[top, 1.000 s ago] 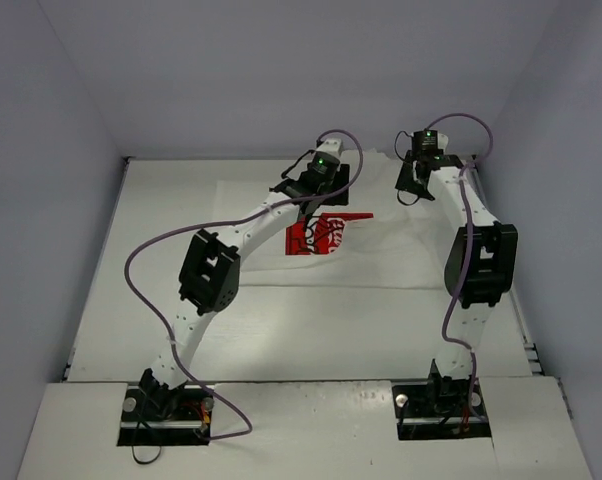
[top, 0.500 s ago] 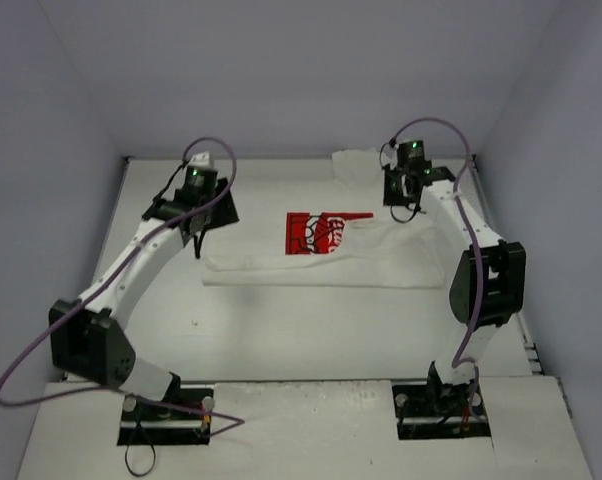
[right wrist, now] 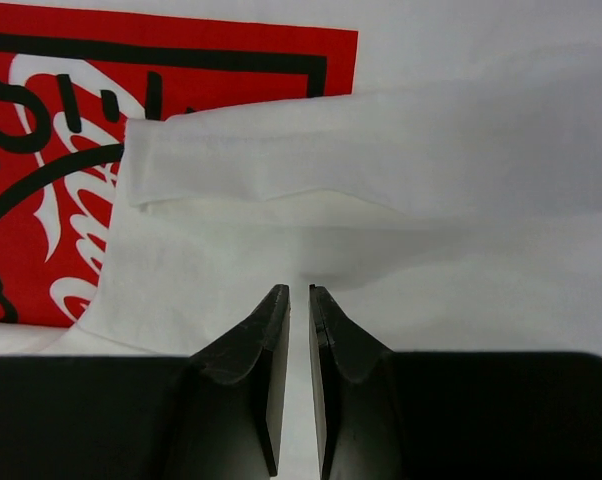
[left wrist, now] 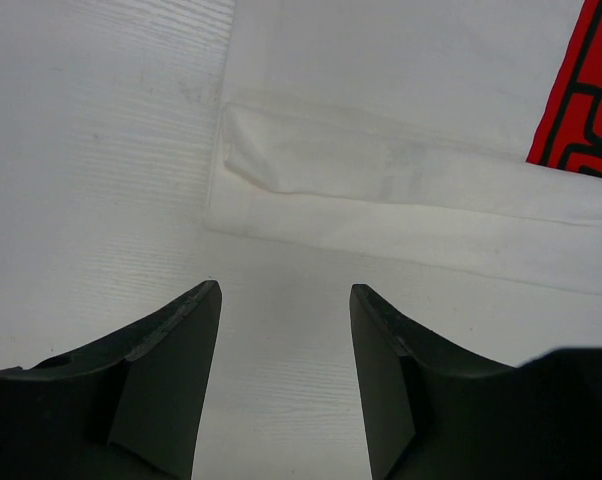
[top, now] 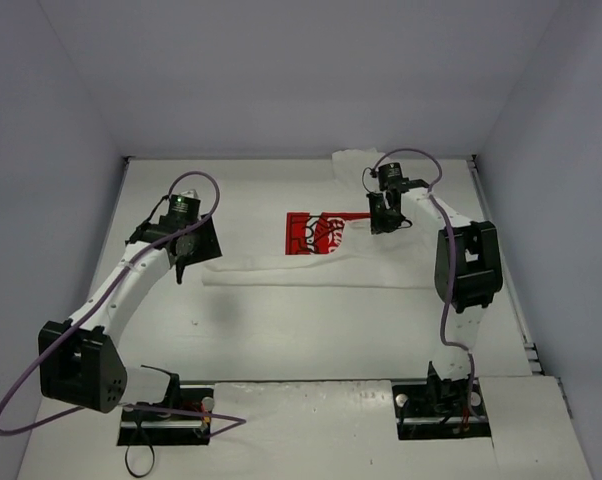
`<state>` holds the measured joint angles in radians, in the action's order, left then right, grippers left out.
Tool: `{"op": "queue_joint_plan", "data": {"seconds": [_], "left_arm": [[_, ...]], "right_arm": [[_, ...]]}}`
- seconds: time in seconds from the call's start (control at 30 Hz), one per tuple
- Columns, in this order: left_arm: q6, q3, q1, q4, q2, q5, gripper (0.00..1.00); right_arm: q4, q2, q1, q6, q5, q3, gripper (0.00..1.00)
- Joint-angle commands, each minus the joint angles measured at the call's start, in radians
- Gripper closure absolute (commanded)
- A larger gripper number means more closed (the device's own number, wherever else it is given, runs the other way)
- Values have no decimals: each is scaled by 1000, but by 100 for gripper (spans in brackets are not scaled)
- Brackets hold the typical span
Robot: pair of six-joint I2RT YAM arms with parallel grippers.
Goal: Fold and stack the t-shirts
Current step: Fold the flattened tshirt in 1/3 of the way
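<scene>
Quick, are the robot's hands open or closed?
Left gripper: open, holding nothing.
Right gripper: almost closed over the t-shirt; whether it pinches cloth cannot be told.

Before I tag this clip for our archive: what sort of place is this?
Probably a robotics lab test cell, not a home: plain pale walls box in a white table, the left arm and right arm are bolted at its near edge, and one t-shirt lies spread out.

Bright, even, diffuse overhead light; shadows faint and soft. White table (top: 281, 340) nearly washed out. Wrist views: near fingers (left wrist: 171, 390) dark, slightly blurred.
</scene>
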<state>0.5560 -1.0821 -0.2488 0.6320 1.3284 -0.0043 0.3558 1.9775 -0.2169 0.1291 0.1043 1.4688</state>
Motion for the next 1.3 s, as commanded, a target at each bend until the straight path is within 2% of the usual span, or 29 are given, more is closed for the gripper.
{"op": "queue_joint_plan", "data": {"seconds": [0.0,0.2,0.6,0.77,0.83,0.97,1.03,1.13,1.27], "left_arm": [[-35,-4,10,12,-59,-2,50],[-35,29,15,12,-71,-7,50],[-67,55,33,40,-110,-45,50],[-77,40,49,47,-137,-56,50],[-80,29,60,45,-126,-70,50],[-79,15,75,40,-4,-65,50],[-76,8,77,26,25,-56,52],[-69,-33,80,-6,133,-1,61],[-95,-95,86,-39,229,4,62]], "right_arm": [[-15,32,0,-11,26,58,88],[-20,94,-12,-34,-21,129,88],[-19,294,-10,-67,-126,425,86],[-25,236,-42,-98,-74,555,85],[-30,165,-79,-110,-21,565,81],[-43,25,-151,-118,-12,416,74],[-52,-20,-182,-118,-8,335,73],[-98,-108,-229,-102,28,177,73],[-180,-177,-272,-65,61,-38,74]]}}
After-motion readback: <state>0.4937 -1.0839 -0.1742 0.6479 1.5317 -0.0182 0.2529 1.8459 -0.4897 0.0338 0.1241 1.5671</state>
